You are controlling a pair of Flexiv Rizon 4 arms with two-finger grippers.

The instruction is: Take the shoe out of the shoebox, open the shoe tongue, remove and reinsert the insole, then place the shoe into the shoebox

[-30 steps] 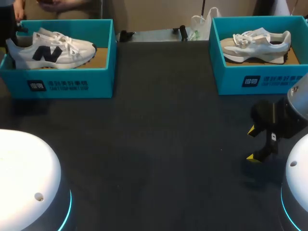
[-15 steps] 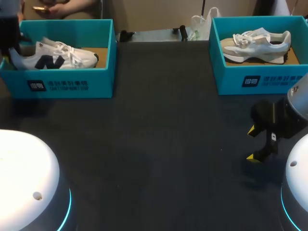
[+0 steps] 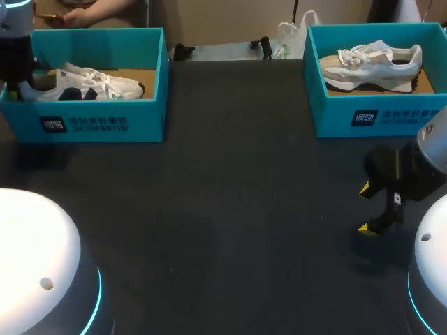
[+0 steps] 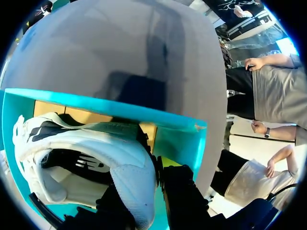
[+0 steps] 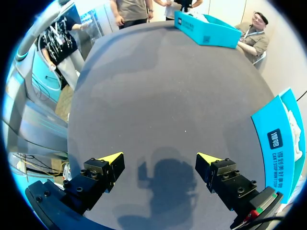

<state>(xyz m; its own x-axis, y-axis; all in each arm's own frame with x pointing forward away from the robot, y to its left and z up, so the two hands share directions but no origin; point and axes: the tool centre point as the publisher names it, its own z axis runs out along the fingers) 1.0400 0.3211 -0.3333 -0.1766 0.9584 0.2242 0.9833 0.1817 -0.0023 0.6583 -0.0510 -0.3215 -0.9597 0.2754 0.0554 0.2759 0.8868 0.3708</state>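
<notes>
Your left gripper (image 4: pixel 144 189) is clamped on the heel of the white shoe (image 3: pixel 91 82). In the left wrist view its two dark fingers press the padded heel collar from either side, one on the outside of the heel and one toward the inside of the shoe. The fingers stand only as far apart as the collar is thick.

The shoe sits low inside the teal shoebox (image 3: pixel 105 122) at the far left of the table (image 3: pixel 230 209). Its heel is at the box's outer end under your left arm, and its toe points toward the middle of the table. You cannot tell from these views whether the sole rests fully on the box's cardboard floor.

Your right gripper (image 3: pixel 366 208) holds nothing. Its yellow-tipped fingers (image 5: pixel 111 159) are spread wide and hang over bare dark tabletop near the right edge, touching nothing. It is on the near side of the second teal shoebox (image 3: pixel 377 115) and apart from it. That box holds a pale grey shoe (image 3: pixel 374 63), lying with its toe toward the middle of the table.
</notes>
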